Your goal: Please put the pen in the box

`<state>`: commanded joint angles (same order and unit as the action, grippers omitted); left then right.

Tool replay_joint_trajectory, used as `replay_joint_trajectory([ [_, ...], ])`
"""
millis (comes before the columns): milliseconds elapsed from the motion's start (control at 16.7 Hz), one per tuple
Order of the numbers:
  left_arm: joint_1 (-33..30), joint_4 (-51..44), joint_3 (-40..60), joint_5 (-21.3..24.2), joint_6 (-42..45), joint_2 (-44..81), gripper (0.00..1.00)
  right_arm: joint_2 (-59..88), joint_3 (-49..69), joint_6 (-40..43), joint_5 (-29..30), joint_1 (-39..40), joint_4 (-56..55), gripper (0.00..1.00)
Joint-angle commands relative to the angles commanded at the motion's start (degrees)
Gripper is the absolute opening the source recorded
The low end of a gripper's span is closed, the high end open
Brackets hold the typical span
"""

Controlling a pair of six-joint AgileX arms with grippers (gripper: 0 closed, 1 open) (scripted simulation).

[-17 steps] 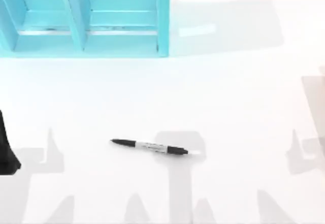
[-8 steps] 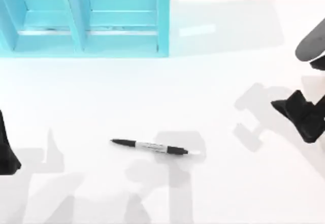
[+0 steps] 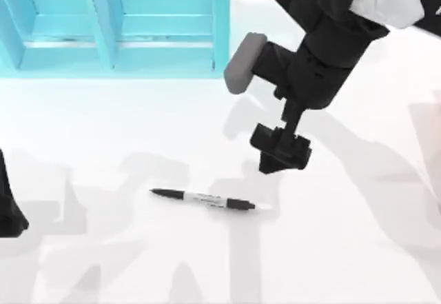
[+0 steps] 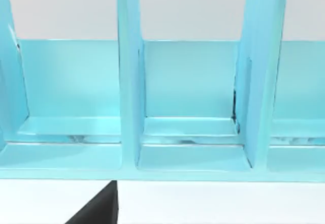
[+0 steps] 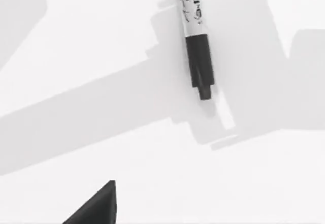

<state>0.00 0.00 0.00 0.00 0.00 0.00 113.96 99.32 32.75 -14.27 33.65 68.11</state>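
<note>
Pen [image 3: 203, 199] flat on surface [image 3: 344, 249], ungrasped, well short of box [image 3: 220, 25] at 11 o'clock; right gripper [image 3: 281, 158] just beyond pen's 3 o'clock end, jaws' state indeterminate; pickup and transfer outstanding.

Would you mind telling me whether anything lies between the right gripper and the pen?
Nothing visible does. The right gripper hangs above bare table just beyond the pen, near its blunt end. The left gripper sits parked at the table's left edge.
</note>
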Motion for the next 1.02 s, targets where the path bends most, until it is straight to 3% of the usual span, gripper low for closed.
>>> replay_joint_trajectory([
  [540, 0.00, 0.00, 0.00, 0.00, 0.00, 0.00, 1.00, 31.29, 38.68, 4.58, -0.41, 5.31, 21.78, 1.00],
  [780, 0.00, 0.00, 0.00, 0.00, 0.00, 0.00, 1.00, 36.31, 47.35, 4.85, 0.04, 5.63, 25.53, 1.00],
  [1020, 0.00, 0.00, 0.00, 0.00, 0.00, 0.00, 1.00, 36.97, 48.75, 4.87, 0.14, 5.65, 26.07, 1.00],
])
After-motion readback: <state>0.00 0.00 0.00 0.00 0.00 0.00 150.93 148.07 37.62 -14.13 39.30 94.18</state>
